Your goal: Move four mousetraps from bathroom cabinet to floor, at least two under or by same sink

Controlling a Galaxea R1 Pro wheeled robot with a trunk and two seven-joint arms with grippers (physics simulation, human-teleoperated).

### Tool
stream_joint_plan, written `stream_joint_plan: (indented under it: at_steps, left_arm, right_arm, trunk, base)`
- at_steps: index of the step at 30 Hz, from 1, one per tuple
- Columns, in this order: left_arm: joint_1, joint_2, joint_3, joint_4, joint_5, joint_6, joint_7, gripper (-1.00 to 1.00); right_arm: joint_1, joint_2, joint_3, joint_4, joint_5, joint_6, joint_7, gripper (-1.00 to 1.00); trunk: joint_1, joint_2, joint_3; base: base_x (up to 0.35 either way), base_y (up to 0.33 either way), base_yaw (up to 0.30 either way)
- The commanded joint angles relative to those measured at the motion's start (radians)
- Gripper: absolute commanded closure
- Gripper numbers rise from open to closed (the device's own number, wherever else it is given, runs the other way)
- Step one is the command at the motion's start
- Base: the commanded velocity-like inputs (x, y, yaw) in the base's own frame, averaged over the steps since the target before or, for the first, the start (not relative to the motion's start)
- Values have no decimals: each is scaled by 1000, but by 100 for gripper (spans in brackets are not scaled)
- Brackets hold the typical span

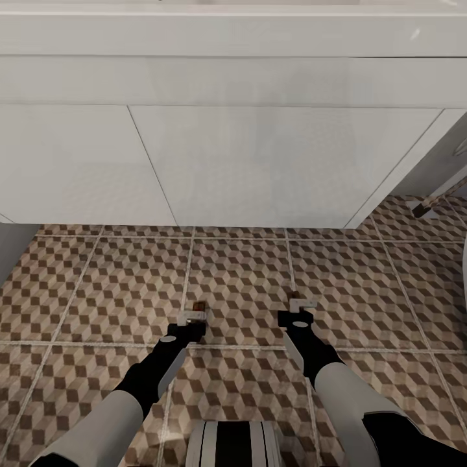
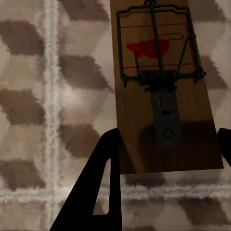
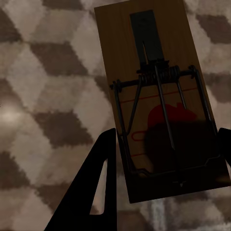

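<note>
Both arms are reaching forward and down over the floor (image 1: 97,279) in front of the white vanity (image 1: 259,162), whose flat front panels are standing just beyond the tiles.

The left pincer (image 1: 192,319) is hanging low over a tile, and a trap (image 1: 198,306) is showing as a small brown board at its tip. In the left wrist view the left pincer (image 2: 166,159) is sitting with its dark fingers (image 2: 98,183) on either side of the near end of the trap (image 2: 163,86). The board is facing up with its wire spring, red printed mark and dark metal plate in plain sight, tile pattern behind it. The fingers are holding the board by its edges.

The right pincer (image 1: 299,314) is hovering a little to the right, near a grout line, with a second trap (image 1: 296,297) at its tip. In the right wrist view the right pincer (image 3: 166,163) is straddling the wire end of that trap (image 3: 156,96), one finger (image 3: 96,183) on each side. Again it is holding the board.

The two traps are held apart, one in each pincer above the floor, both near the vanity's front.
</note>
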Motion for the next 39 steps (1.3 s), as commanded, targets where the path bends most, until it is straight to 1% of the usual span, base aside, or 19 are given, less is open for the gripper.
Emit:
stream_joint_plan:
  at_steps: [1, 9, 27, 39]
  left_arm:
    - [0, -2, -6, -1, 9, 5, 15, 100]
    - [0, -9, -3, -2, 11, 5, 26, 100]
    - [0, -8, -3, -13, 9, -12, 17, 100]
    - [0, -8, -5, -21, 7, -14, 26, 100]
  right_arm:
    - [0, 1, -2, -2, 6, 7, -2, 100]
    - [0, 1, 0, -2, 10, 7, -1, 100]
    - [0, 1, 0, -8, 12, 5, -3, 100]
    - [-1, 1, 0, -10, 12, 4, -3, 100]
  trunk:
    - [0, 0, -1]
    - [0, 0, -1]
    - [8, -4, -70]
    - [8, -4, -70]
  base:
    - [0, 0, 0]
    - [0, 0, 0]
    - [0, 0, 0]
    - [0, 0, 0]
